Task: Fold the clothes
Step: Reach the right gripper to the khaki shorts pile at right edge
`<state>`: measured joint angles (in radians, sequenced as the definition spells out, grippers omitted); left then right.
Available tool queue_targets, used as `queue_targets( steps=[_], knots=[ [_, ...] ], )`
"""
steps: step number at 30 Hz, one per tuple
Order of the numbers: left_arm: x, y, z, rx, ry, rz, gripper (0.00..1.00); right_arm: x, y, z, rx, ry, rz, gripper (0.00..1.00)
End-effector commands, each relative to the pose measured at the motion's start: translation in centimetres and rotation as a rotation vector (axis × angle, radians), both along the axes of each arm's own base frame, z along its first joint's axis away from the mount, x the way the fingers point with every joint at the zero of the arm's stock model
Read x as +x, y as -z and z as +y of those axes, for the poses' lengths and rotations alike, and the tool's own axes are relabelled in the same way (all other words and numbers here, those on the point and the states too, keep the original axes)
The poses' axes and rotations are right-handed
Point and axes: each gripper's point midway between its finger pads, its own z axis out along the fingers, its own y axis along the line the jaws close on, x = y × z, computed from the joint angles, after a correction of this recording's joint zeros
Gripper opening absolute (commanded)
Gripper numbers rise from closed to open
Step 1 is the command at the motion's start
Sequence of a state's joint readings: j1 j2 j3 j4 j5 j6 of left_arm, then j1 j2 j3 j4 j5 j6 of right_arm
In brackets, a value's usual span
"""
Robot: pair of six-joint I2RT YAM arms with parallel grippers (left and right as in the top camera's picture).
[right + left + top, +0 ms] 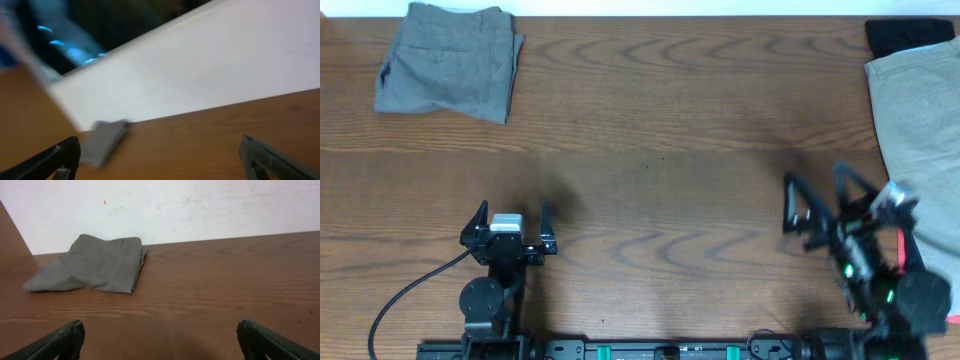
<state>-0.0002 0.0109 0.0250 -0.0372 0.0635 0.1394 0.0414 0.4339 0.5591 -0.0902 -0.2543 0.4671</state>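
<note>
While pale khaki-green cotton shorts [920, 120] lie at 3 o'clock on wooden worktop [660, 150], left end effector [513, 212] and right end effector [815, 185] gape wide, empty.

Black left pincer [513, 210] bears a silver block [506, 223], 1 black cable [395, 298] trailing; right arm [920, 295] shows green, bluish-white lights.

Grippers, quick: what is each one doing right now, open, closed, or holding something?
Left gripper: open, holding nothing.
Right gripper: open, holding nothing.
</note>
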Motion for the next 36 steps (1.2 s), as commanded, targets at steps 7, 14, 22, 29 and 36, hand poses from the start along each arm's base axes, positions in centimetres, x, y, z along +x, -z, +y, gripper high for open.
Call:
queue_targets(
  steps=[7,14,22,29,36],
  knots=[
    [0.0,1.5,0.0,0.014,0.001,0.042,0.98,11.4,0.1,-10.8,-0.443,0.551,0.367,0.99],
    [0.0,1.5,0.0,0.014,0.001,0.042,0.98,19.2,6.2,-18.1,-0.547,0.594,0.818,0.99],
    [0.0,1.5,0.0,0.014,0.001,0.042,0.98,23.6,13.0,-21.1,-0.752,0.509,0.953,0.99],
    [0.0,1.5,0.0,0.014,0.001,0.042,0.98,25.3,17.0,-25.7,-1.084,0.612,1.041,0.99],
    [0.0,1.5,0.0,0.014,0.001,0.042,0.98,26.4,23.0,-27.1,-1.184,0.588,1.115,0.99]
  ],
)
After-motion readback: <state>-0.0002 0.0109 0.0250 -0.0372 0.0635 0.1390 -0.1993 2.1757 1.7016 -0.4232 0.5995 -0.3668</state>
